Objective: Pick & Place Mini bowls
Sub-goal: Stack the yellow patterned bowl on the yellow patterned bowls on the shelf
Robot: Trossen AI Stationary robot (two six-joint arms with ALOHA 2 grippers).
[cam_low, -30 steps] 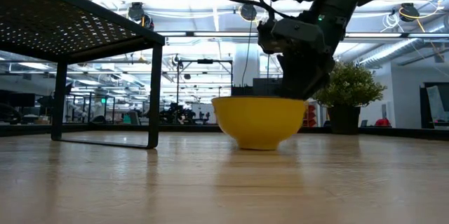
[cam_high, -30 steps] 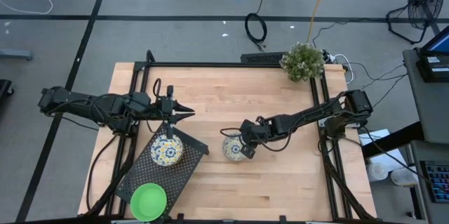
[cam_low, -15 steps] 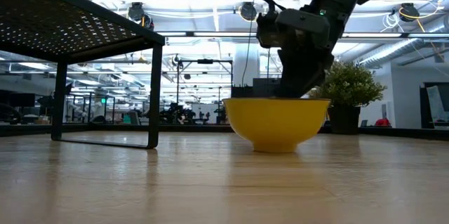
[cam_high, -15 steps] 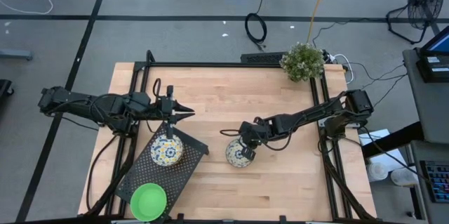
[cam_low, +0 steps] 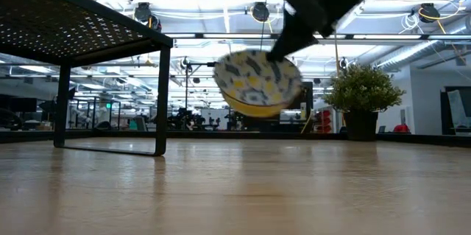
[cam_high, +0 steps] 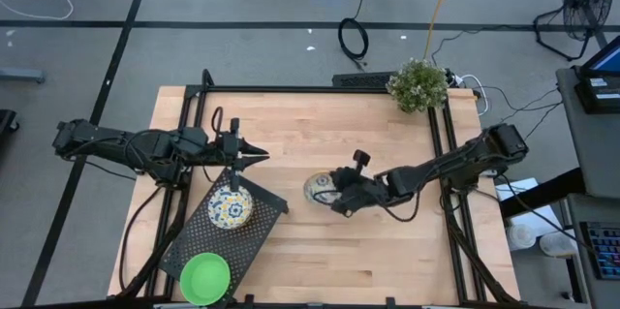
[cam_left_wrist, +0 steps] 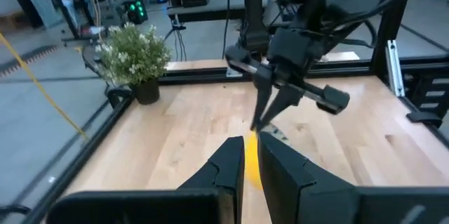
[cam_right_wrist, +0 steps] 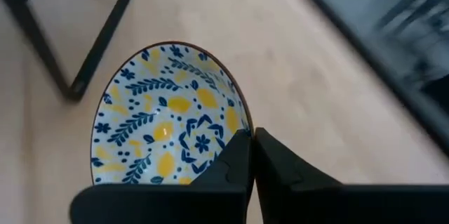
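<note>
My right gripper (cam_high: 339, 196) is shut on a white bowl with blue-and-yellow flowers and a yellow outside (cam_high: 320, 188), held above the middle of the table. In the low view this bowl (cam_low: 257, 84) hangs clear of the wood, tipped with its mouth toward the camera. A second floral bowl (cam_high: 231, 208) and a green bowl (cam_high: 205, 277) rest on their bases on the black mesh tray (cam_high: 262, 227). My left gripper (cam_high: 263, 157) hovers part open over the tray's far end, touching nothing. Other bowls are out of view. My right gripper holds the floral bowl by its rim (cam_right_wrist: 240, 127), on the side toward the table's right. The rim is pinched between the two fingers (cam_right_wrist: 277, 164), which slant down from the right. The bowl is lifted clear of the table and tilted, hanging below the fingers.
The raised mesh tray stands on thin black legs (cam_low: 160, 95) at the table's near left. A potted plant (cam_high: 418, 84) sits at the far right corner. Black frame rails (cam_high: 441, 144) run along the table's sides. Bare wood (cam_high: 387, 251) lies at the near right.
The right gripper first slid the floral bowl a little toward the near edge along the table. It then rose and turned at the wrist. The bowl went from upright on the wood to lifted clear and tipped, shifted slightly toward the far edge and the left.
</note>
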